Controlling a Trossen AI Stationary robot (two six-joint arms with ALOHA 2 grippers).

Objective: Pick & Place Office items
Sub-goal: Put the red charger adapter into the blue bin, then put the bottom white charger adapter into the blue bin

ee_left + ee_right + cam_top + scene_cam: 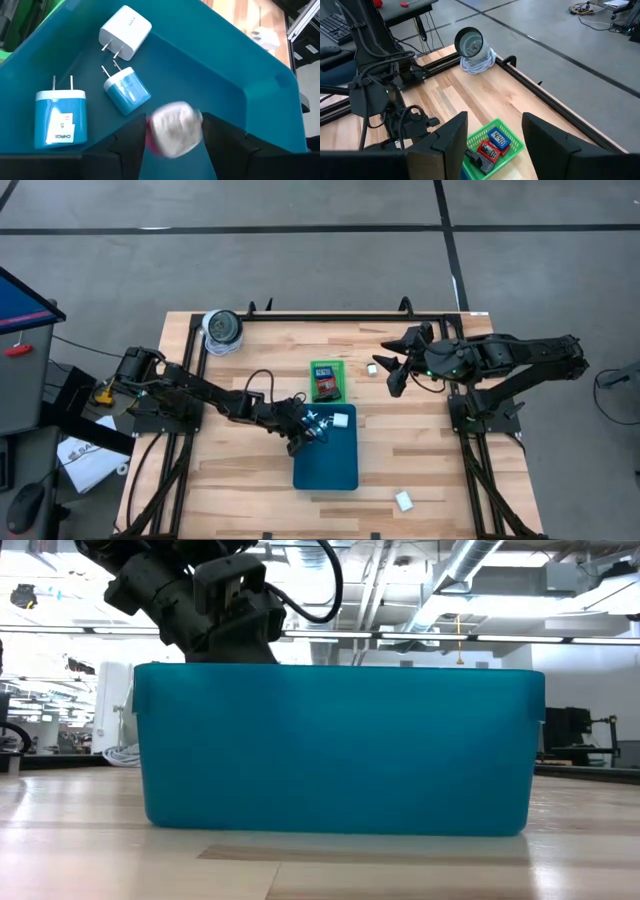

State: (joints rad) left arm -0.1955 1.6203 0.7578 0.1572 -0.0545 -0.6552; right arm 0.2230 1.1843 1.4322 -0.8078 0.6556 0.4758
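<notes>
My left gripper (305,434) hangs open over the far left part of the large teal tray (330,465). In the left wrist view a small white and pink piece (175,130) shows blurred between the open fingers of the left gripper (175,116), above the tray floor (225,75). Three plug-shaped pieces lie flat on that floor: one white (125,27) and two blue and white (126,91), (61,119). My right gripper (392,370) waits open above the table's far right, beside a white piece (371,368). My left gripper stands open around the white and pink piece (172,137), coming from above. The piece is blurred while the fingers (132,145) are sharp. Whether a finger touches it, I cannot tell.
A small green tray (326,366) holding a red and a blue piece stands just beyond the teal tray. Another white piece (404,500) lies near the table's near right. A round object on a coiled white cable (222,328) sits at the far left corner. A black rail runs along the far edge.
</notes>
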